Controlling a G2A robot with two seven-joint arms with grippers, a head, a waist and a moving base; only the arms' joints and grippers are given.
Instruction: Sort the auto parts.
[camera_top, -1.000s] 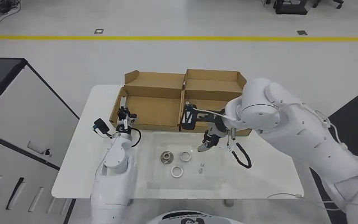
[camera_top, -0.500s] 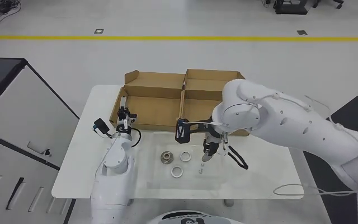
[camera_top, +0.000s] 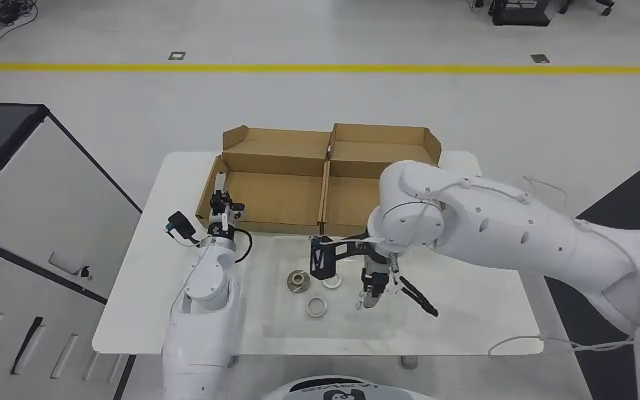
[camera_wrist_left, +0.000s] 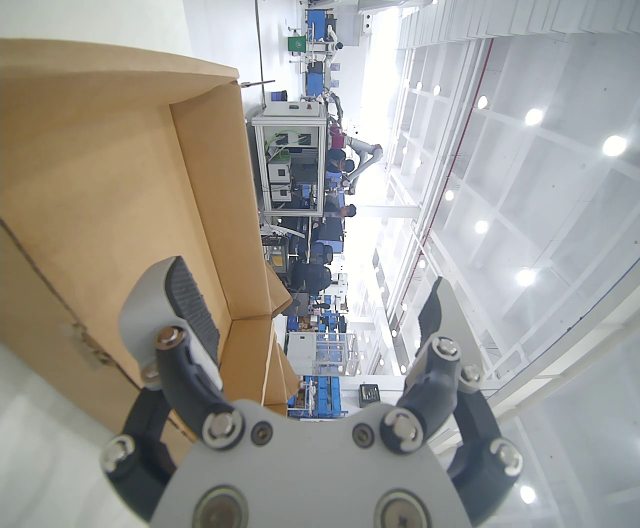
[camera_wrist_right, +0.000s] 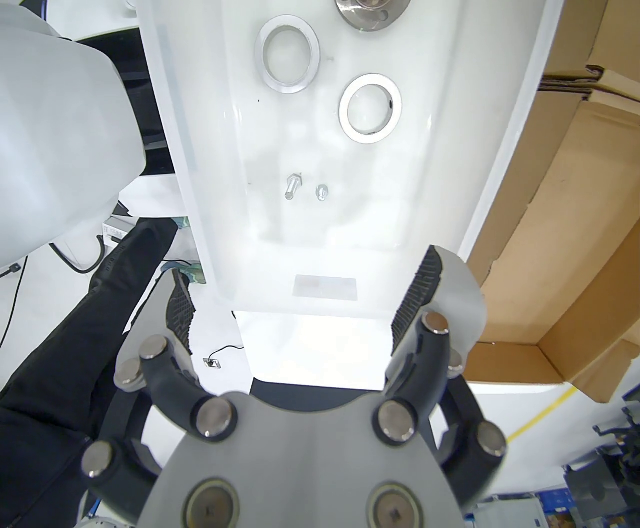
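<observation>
Right gripper (camera_top: 368, 297) hangs over the clear tray (camera_wrist_right: 350, 215) at the table's (camera_top: 140, 300) 6 o'clock side. Its jaws are spread wide with nothing between them, right above the small bolts. We judge the step in hand is picking a bolt. To do it well we'd come straight down and centre on one bolt only, because the two lie just beside each other and a wide jaw could nudge the neighbour. We'd close across the shank rather than the head, and slowly, since the tray looks slick and a bolt could roll or skid. The longer bolt (camera_wrist_right: 293, 186) seems to lie tilted and the shorter bolt (camera_wrist_right: 322, 192) looks end-on, so we'd go for the tilted one first. Left gripper (camera_top: 225, 205) sits at the left cardboard box's (camera_top: 265, 195) 9 o'clock edge, also wide apart and empty. Counts: two bolts; two metal rings, the near ring (camera_top: 318, 306) and the far ring (camera_wrist_right: 370, 108), at the bolts' 9 o'clock; one flanged hub (camera_top: 296, 281) at 9 o'clock of those; two open cardboard boxes, the right box (camera_top: 385, 140) beside the left, both at 12 o'clock; one tray.
</observation>
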